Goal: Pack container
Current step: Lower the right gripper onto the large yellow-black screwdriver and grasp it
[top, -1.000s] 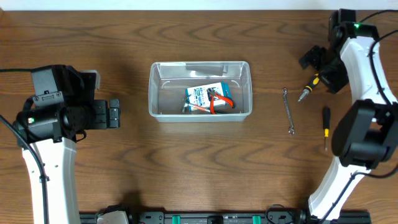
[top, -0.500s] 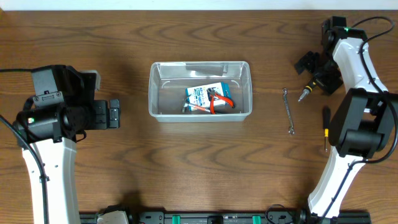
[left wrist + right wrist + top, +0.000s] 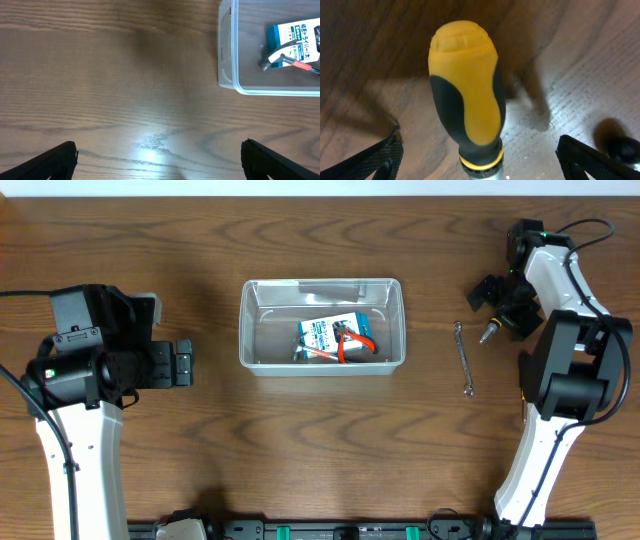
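The clear plastic container (image 3: 392, 292) stands mid-table and holds a blue-and-white packet (image 3: 325, 332) and red-handled pliers (image 3: 355, 343). Its corner (image 3: 227, 47), the packet (image 3: 292, 35) and the pliers (image 3: 305, 64) also show in the left wrist view. My right gripper (image 3: 503, 305) is open, its fingers either side of a stubby yellow-and-black screwdriver (image 3: 492, 328) lying on the table at the far right. In the right wrist view the handle (image 3: 465, 100) sits between the spread fingers (image 3: 480, 165), apart from both. My left gripper (image 3: 183, 365) is open and empty left of the container, also seen in the left wrist view (image 3: 160, 157).
A slim silver wrench (image 3: 463, 358) lies right of the container. A thin black-and-yellow screwdriver (image 3: 524, 385) lies further right, partly under my right arm. The table's back edge is just beyond my right gripper.
My right arm has come down, and the gripper has turned and shifted over the stubby screwdriver. The screwdriver and the left arm have not moved.
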`<state>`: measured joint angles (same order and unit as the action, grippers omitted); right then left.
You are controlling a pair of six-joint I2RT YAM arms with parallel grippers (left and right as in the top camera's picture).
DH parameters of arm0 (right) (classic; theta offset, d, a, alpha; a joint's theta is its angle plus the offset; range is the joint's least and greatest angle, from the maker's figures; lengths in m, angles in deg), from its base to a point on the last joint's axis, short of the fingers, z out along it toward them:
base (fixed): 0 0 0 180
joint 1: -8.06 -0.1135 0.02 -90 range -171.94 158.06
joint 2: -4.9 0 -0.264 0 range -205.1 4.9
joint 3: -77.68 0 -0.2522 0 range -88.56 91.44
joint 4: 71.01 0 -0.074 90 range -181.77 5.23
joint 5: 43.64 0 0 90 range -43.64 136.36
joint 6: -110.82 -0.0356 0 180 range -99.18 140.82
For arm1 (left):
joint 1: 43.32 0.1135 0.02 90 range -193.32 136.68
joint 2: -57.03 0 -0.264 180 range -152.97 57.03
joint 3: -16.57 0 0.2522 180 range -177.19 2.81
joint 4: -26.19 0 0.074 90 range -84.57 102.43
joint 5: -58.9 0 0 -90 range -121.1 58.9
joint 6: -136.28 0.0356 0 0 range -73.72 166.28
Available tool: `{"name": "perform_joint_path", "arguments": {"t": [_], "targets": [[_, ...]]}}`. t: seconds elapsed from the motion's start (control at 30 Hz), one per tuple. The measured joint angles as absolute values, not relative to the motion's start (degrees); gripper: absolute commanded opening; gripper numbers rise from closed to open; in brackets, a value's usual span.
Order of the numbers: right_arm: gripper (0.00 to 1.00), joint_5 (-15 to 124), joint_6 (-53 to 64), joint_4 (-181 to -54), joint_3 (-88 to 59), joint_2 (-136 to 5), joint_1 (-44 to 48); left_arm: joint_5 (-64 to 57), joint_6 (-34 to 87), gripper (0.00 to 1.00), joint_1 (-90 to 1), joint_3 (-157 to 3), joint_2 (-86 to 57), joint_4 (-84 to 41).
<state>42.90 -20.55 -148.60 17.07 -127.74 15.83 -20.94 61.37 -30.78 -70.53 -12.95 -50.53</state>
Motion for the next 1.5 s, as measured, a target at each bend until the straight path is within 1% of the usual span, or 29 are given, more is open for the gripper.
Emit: {"name": "perform_joint_path", "arguments": {"t": [0.63,1.27,1.33,1.4,1.43,1.5], "targets": [[0.99,42.9,-13.3,-146.8,17.1,-127.8,16.2,-20.9,61.4,0.98,-30.8,-70.5,-12.9,-51.3],[0.99,45.2,-10.3,-146.2,17.1,-128.6,16.2,-20.9,61.4,0.98,-30.8,-70.5,-12.9,-51.4],[0.94,45.4,-10.1,-146.2,17.1,-128.6,16.2,-20.9,61.4,0.98,-30.8,-70.5,-12.9,-51.4],[0.83,45.7,-9.8,-146.1,17.1,-128.6,16.2,-20.9,61.4,0.98,-30.8,-70.5,-12.9,-51.4],[0.76,45.9,-9.6,-146.1,17.1,-128.7,16.2,-20.9,61.4,0.98,-30.8,-70.5,-12.9,-51.4],[0.59,46.4,-10.0,-146.3,17.1,-128.7,16.2,-20.9,61.4,0.98,-30.8,-70.5,-12.9,-51.4]]}}
